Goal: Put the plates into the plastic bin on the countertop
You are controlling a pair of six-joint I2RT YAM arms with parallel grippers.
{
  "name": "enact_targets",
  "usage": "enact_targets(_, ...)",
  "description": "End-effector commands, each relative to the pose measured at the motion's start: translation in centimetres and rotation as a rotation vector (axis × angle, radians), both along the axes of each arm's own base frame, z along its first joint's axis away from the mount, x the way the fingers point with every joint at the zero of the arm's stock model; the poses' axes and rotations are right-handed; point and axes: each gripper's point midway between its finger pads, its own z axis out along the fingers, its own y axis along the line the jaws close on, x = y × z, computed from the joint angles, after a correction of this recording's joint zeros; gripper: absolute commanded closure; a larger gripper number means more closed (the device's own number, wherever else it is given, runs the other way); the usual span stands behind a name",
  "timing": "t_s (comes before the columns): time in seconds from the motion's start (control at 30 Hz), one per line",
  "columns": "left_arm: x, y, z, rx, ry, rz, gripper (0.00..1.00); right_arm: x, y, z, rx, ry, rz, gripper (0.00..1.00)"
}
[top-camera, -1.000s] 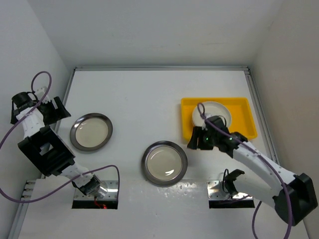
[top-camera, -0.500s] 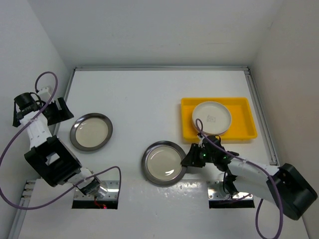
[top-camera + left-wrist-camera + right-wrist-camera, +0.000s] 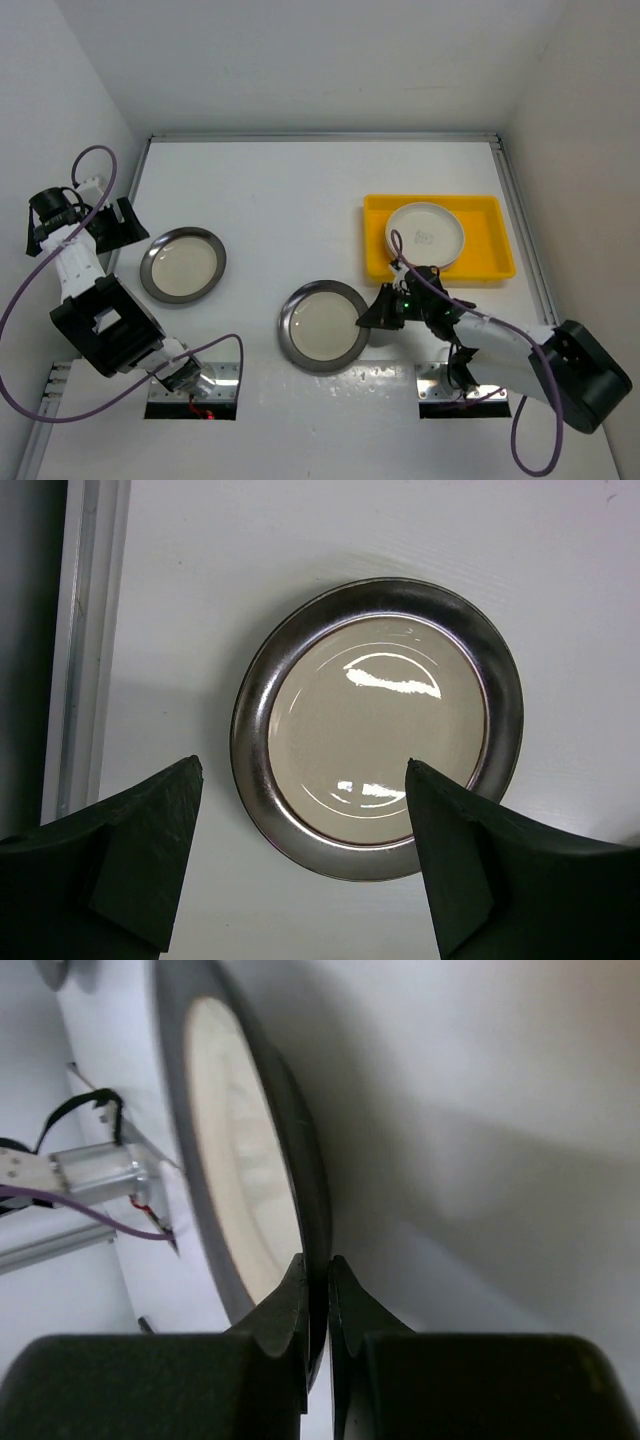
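Legible text, brands, numbers, signs: none.
Sole candidate: small dark mark [image 3: 424,239] near the centre of the cream-white plate [image 3: 427,230], lying in the plastic bin [image 3: 482,207]. Seen in the top view only. Too small to read; cannot tell whether lettering, a logo or a stamp.
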Motion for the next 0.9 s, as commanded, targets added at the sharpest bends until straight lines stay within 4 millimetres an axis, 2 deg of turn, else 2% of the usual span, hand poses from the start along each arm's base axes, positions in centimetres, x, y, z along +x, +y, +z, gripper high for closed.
enact_targets(0.0, 0.2, -0.5, 0.9, 0.010, -0.034, -0.021, 0.17, 3.3, 2.3, 6.6, 0.108, -0.177, 0.015, 1.00)
enact_targets(0.03, 0.4, -0.4, 1.2, 0.016, -0.041, -0.022, 0.17, 3.9, 2.5, 7.6, 0.127, -0.185, 0.003, 1.00)
enact_targets(0.07, 0.4, -0.4, 0.9, 0.009, -0.033, -0.021, 0.17, 4.9, 3.3, 10.4, 0.168, -0.219, 0.006, 1.00)
enact_targets(0.13, 0.4, -0.4, 0.9, 0.003, -0.033, -0.015, 0.17, 5.4, 3.5, 12.0, 0.201, -0.218, 0.003, 1.00)
enact_targets(0.17, 0.6, -0.3, 1.3, 0.009, -0.039, -0.015, 0.17, 6.5, 3.6, 13.9, 0.232, -0.239, -0.019, 1.00)
enact_targets(0.2, 0.6, -0.2, 1.0, 0.003, -0.033, -0.015, 0.17, 6.9, 3.6, 14.8, 0.250, -0.244, -0.033, 1.00)
enact_targets(0.23, 0.6, -0.2, 1.0, 0.003, -0.033, -0.015, 0.17, 8.2, 2.5, 15.2, 0.256, -0.250, -0.090, 1.00)
enact_targets(0.3, 0.8, -0.1, 1.3, 0.009, -0.039, -0.015, 0.17, 9.8, 1.7, 17.1, 0.293, -0.277, -0.146, 1.00)
enact_targets(0.33, 0.8, -0.1, 1.3, 0.009, -0.039, -0.015, 0.17, 11.8, -0.7, 18.3, 0.296, -0.319, -0.236, 1.00)
enact_targets(0.4, 0.8, -0.1, 1.3, 0.009, -0.039, -0.015, 0.17, 13.1, -2.7, 19.4, 0.251, -0.355, -0.285, 1.00)
enact_targets(0.47, 0.8, -0.1, 1.3, 0.009, -0.039, -0.015, 0.17, 15.5, -7.0, 21.0, 0.209, -0.425, -0.405, 1.00)
enact_targets(0.5, 0.8, -0.1, 1.3, 0.016, -0.040, -0.023, 0.17, 15.8, -7.9, 21.7, 0.213, -0.436, -0.413, 1.00)
enact_targets(0.53, 0.8, -0.1, 1.3, 0.017, -0.040, -0.023, 0.17, 16.7, -10.4, 22.2, 0.207, -0.454, -0.490, 1.00)
enact_targets(0.57, 0.8, -0.1, 1.3, 0.017, -0.040, -0.023, 0.17, 16.5, -10.7, 22.5, 0.226, -0.445, -0.478, 1.00)
enact_targets(0.63, 0.5, 0.0, 0.9, 0.024, -0.027, -0.024, 0.17, 17.7, -14.7, 22.8, 0.215, -0.447, -0.601, 1.00)
enact_targets(0.67, 0.6, 0.0, 0.6, 0.018, -0.020, -0.024, 0.17, 17.7, -15.1, 22.7, 0.228, -0.436, -0.595, 1.00)
enact_targets(0.73, 0.6, 0.0, 0.6, 0.018, -0.020, -0.024, 0.17, 18.2, -18.0, 22.2, 0.218, -0.430, -0.686, 1.00)
enact_targets(0.77, 0.4, -0.1, 0.2, 0.011, -0.012, -0.024, 0.17, 18.2, -18.5, 21.7, 0.216, -0.419, -0.693, 1.00)
enact_targets(0.8, 0.4, -0.1, 0.2, 0.011, -0.012, -0.024, 0.17, 18.3, -20.0, 21.4, 0.199, -0.423, -0.735, 1.00)
enact_targets(0.87, 0.2, -0.2, -0.2, 0.010, -0.004, -0.031, 0.17, 18.1, -20.5, 20.1, 0.177, -0.375, -0.750, 1.00)
